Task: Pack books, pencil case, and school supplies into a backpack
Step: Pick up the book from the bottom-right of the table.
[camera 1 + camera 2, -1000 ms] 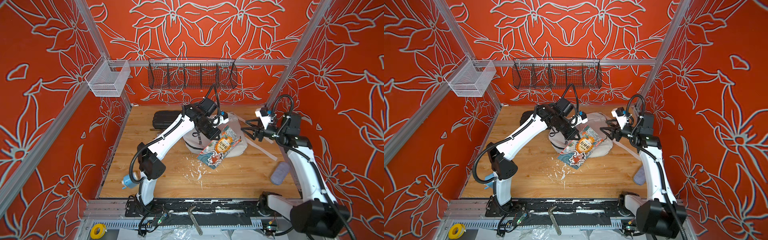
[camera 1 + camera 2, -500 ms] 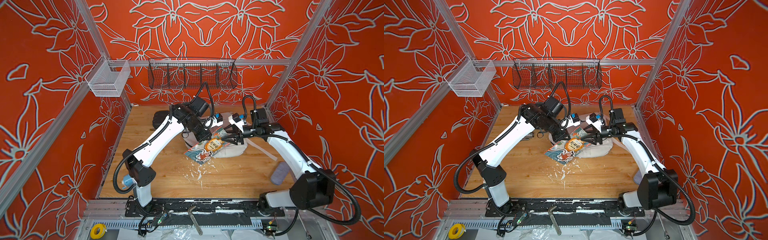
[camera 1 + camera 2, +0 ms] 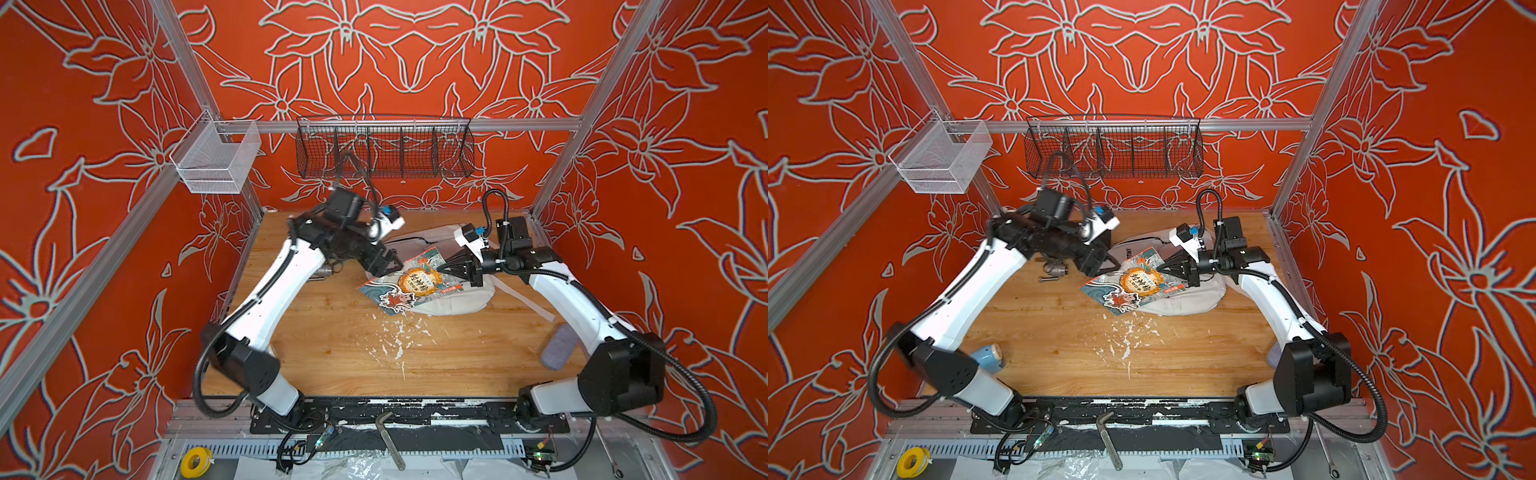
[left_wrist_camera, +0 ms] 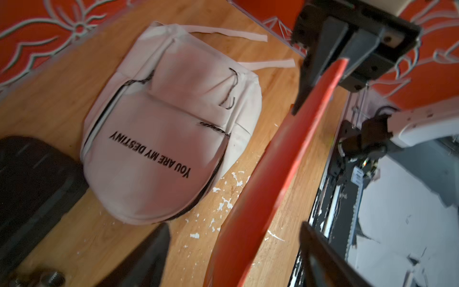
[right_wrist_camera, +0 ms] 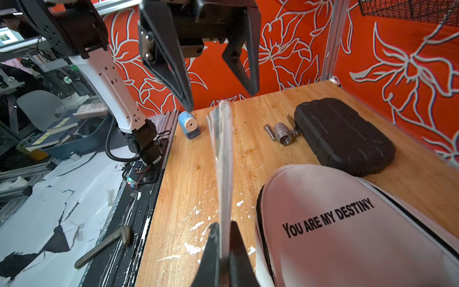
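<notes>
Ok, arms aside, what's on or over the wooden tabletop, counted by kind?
book: 1
backpack: 1
black hard case: 1
soft pouch: 1
pencil sharpener: 1
metal valve: 1
Total: 6

My right gripper [image 3: 444, 270] pinches the blue book [image 3: 409, 282] by one edge. The book hangs tilted, cover up, over the white backpack [image 3: 457, 303], which lies flat with its printed front upward. The lilac-grey pencil case [image 3: 559, 352] lies near the right edge of the table [image 3: 332, 353]. The light-blue sharpener [image 3: 989, 357] sits at the table's front left.
</notes>
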Controlling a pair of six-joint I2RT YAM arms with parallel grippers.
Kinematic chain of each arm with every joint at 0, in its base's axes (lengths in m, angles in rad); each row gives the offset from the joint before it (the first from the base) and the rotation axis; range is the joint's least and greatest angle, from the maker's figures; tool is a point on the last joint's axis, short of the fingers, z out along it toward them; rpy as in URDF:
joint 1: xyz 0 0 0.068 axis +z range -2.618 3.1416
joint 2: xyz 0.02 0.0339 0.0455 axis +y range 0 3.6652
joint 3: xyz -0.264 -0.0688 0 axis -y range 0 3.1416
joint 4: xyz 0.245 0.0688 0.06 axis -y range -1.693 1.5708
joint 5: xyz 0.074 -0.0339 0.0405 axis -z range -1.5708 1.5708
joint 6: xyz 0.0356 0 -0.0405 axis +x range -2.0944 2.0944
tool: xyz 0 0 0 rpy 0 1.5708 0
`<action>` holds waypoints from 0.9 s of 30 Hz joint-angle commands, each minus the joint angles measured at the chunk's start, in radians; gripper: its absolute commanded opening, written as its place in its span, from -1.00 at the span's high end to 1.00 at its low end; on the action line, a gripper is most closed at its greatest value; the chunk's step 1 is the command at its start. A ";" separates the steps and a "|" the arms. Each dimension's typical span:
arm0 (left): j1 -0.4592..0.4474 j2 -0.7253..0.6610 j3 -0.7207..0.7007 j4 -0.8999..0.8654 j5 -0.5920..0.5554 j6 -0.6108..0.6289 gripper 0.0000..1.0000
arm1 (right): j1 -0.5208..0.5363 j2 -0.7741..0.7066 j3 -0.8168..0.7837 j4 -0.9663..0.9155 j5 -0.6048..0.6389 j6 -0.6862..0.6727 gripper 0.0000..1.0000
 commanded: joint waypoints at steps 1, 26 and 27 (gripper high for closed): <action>0.147 -0.194 -0.249 0.383 0.227 -0.201 -0.95 | 0.001 0.034 0.034 0.138 -0.121 0.145 1.00; 0.275 -0.355 -0.813 1.150 0.441 -0.569 -0.08 | 0.087 0.216 0.339 0.314 -0.130 0.556 1.00; 0.275 -0.351 -0.800 1.126 0.448 -0.555 0.11 | 0.088 0.226 0.341 0.347 -0.126 0.588 1.00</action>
